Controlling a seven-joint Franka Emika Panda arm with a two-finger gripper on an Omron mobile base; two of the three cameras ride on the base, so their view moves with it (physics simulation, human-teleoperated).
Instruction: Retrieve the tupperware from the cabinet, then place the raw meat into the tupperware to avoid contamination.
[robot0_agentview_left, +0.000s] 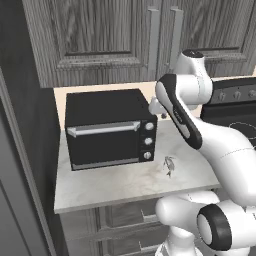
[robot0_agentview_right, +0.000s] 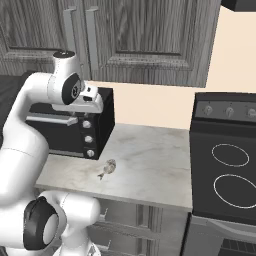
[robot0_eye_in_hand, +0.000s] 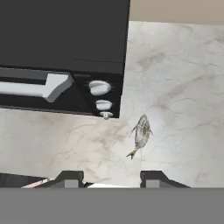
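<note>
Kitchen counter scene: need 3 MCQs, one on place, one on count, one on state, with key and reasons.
1. Where does the small pale grey-tan raw meat lie?
A. on the marbled counter, in front and to the right of the black toaster oven
B. on top of the oven
C. on the black stove

2. How many knobs does the oven front carry?
A. one
B. three
C. five

3. How are the doors of the dark grey wood-grain cabinet?
A. both open
B. one ajar
C. closed

Key: 1 A, the meat rests on bare counter by the oven's knob corner. 2 B, three white knobs stack down its right edge. 3 C, both panels sit flush, bar handles side by side.
</note>
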